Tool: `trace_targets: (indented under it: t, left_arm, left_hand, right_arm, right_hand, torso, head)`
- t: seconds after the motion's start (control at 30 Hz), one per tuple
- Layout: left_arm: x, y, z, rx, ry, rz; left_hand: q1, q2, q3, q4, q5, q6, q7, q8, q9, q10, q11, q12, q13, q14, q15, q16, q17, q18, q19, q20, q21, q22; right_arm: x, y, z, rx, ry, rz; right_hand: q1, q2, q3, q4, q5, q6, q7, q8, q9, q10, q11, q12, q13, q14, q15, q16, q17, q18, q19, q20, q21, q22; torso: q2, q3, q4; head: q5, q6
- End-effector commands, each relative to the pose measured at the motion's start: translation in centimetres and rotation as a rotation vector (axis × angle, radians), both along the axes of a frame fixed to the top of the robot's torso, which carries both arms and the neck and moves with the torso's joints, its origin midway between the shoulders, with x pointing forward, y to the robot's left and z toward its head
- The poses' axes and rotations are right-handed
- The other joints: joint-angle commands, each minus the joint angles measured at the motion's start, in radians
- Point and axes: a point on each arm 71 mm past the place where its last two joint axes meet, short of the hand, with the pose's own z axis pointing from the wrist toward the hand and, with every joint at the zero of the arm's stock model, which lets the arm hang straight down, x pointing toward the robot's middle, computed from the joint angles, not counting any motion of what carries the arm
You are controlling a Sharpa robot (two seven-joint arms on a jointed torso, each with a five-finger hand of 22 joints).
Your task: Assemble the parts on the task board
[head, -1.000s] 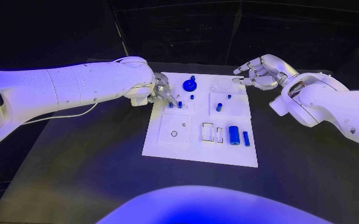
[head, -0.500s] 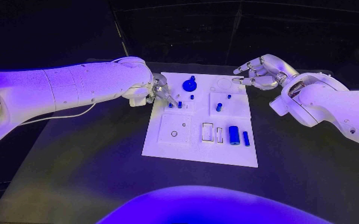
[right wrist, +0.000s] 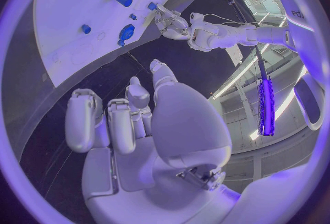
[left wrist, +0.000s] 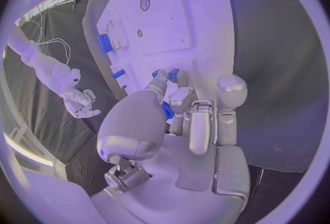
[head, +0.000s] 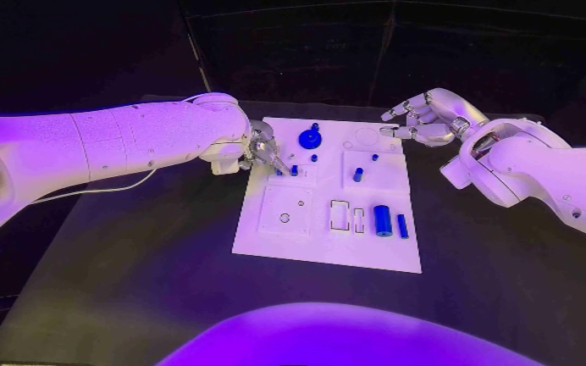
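1. Head view: the white rectangular task board [head: 328,239] lies mid-table. The left hand [head: 264,151] reaches over its far-left part, fingertips at a small blue upright peg [head: 293,170]. The right hand [head: 422,120] hovers past the far-right corner, fingers loosely curled, empty. No writing is legible.
2. Left wrist view: the left hand's [left wrist: 180,104] fingers [left wrist: 159,82] touch the blue peg [left wrist: 173,75]; whether they grip it, I cannot tell.
3. Right wrist view: the right hand [right wrist: 137,108] holds nothing, off the board [right wrist: 76,20].

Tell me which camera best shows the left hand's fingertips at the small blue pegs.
Left wrist view: the left hand has fingertips at a small blue peg, seen close. Head view shows them tiny; right wrist view, distant.
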Motion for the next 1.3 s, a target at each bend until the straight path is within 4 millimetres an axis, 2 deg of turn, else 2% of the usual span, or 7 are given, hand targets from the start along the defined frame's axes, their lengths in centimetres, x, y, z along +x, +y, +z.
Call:
trace_targets:
  t: [0.03,0.27,0.63,0.87,1.03,1.17,1.3]
  left_arm:
    - [-0.07,-0.08,0.02,0.002,0.011,-0.005]
    - [-0.05,-0.12,0.02,0.002,0.009,-0.004]
    - [0.11,-0.14,0.08,-0.012,-0.002,0.012]
    - [0.07,-0.35,0.08,-0.04,0.003,0.022]
    - [0.04,-0.43,0.09,-0.057,0.007,0.029]
    - [0.03,-0.47,0.11,-0.065,0.005,0.031]
    - [0.0,-0.42,0.12,-0.068,0.006,0.034]
  left_hand:
    - [0.017,0.002,-0.003,-0.006,-0.001,0.005,-0.001,0.001,0.001,0.005,-0.003,0.003,0.0,0.092,-0.005,0.002,0.2,-0.011,0.006,0.001,0.0,0.0]
    - [0.034,0.013,-0.006,-0.012,-0.001,0.005,-0.002,0.0,0.001,0.004,-0.003,0.002,-0.001,0.092,-0.005,0.002,0.2,-0.011,0.006,0.001,-0.001,0.0]
    - [0.121,0.079,0.035,-0.052,0.0,-0.02,0.001,-0.027,-0.012,-0.005,-0.002,-0.007,-0.011,0.09,-0.005,-0.001,0.192,-0.009,0.0,0.0,-0.011,-0.008]
    - [0.217,0.117,0.12,-0.126,0.001,-0.046,0.008,-0.068,-0.038,-0.015,0.002,-0.017,-0.017,0.09,-0.002,-0.002,0.19,-0.009,-0.003,0.002,-0.016,-0.01]
    - [0.199,0.102,0.203,-0.163,-0.002,-0.041,0.02,-0.085,-0.054,-0.016,0.016,-0.023,-0.021,0.09,0.008,-0.002,0.19,-0.01,-0.002,0.01,-0.014,-0.005]
    - [0.149,0.079,0.295,-0.185,-0.002,-0.033,0.023,-0.091,-0.062,-0.013,0.019,-0.024,-0.022,0.09,0.011,-0.002,0.19,-0.009,-0.002,0.016,-0.015,-0.002]
    - [0.122,0.07,0.348,-0.192,-0.002,-0.03,0.024,-0.088,-0.062,-0.012,0.017,-0.025,-0.022,0.09,0.013,-0.002,0.189,-0.008,-0.003,0.017,-0.016,-0.002]
  right_arm:
    - [0.0,0.11,0.13,0.005,-0.003,0.007]
    - [0.0,0.11,0.13,0.005,-0.003,0.007]
    - [0.01,0.15,0.13,0.005,-0.004,0.008]
    - [0.01,0.18,0.12,0.005,-0.003,0.01]
    - [0.01,0.22,0.11,0.005,-0.002,0.011]
    - [0.02,0.25,0.1,0.004,-0.001,0.012]
    - [0.02,0.27,0.1,0.004,0.0,0.013]
  right_hand:
    - [-0.003,0.007,-0.001,0.004,0.003,-0.004,-0.005,0.005,-0.001,0.005,-0.002,0.001,0.0,0.08,-0.008,-0.004,0.176,0.018,-0.001,-0.003,-0.003,0.0]
    - [-0.003,0.007,-0.001,0.004,0.003,-0.004,-0.005,0.005,-0.001,0.005,-0.002,0.001,0.0,0.08,-0.008,-0.004,0.176,0.018,-0.001,-0.003,-0.003,0.0]
    - [-0.003,0.007,-0.001,0.004,0.003,-0.004,-0.005,0.005,-0.001,0.005,-0.002,0.001,0.0,0.08,-0.008,-0.004,0.176,0.018,-0.001,-0.003,-0.003,0.0]
    - [-0.003,0.007,-0.001,0.004,0.003,-0.004,-0.005,0.005,-0.001,0.005,-0.002,0.001,0.0,0.08,-0.008,-0.004,0.176,0.018,-0.001,-0.003,-0.003,0.0]
    - [-0.003,0.007,-0.001,0.004,0.003,-0.004,-0.005,0.005,-0.001,0.005,-0.002,0.001,0.0,0.08,-0.008,-0.004,0.176,0.018,-0.001,-0.003,-0.003,0.0]
    - [-0.003,0.007,-0.001,0.004,0.003,-0.004,-0.005,0.005,-0.001,0.005,-0.002,0.001,0.0,0.08,-0.008,-0.004,0.176,0.018,-0.001,-0.003,-0.003,0.0]
    - [-0.003,0.007,-0.001,0.004,0.003,-0.004,-0.005,0.005,-0.001,0.005,-0.002,0.001,0.0,0.08,-0.008,-0.004,0.176,0.018,-0.001,-0.003,-0.003,0.0]
  torso:
    - [0.0,0.0003,-0.0008]
    - [0.0,0.0005,-0.0004]
    - [0.0,0.0001,-0.0014]
    - [0.0,0.0002,-0.0001]
    - [0.0,0.0002,-0.0003]
    - [0.0,0.0004,-0.0001]
    - [0.0,0.0001,-0.0004]
  head:
    - [0.0,0.0]
    - [0.0,-0.002]
    - [0.0,-0.003]
    - [0.0,-0.004]
    - [0.0,-0.004]
    - [0.0,-0.005]
    - [0.0,-0.005]
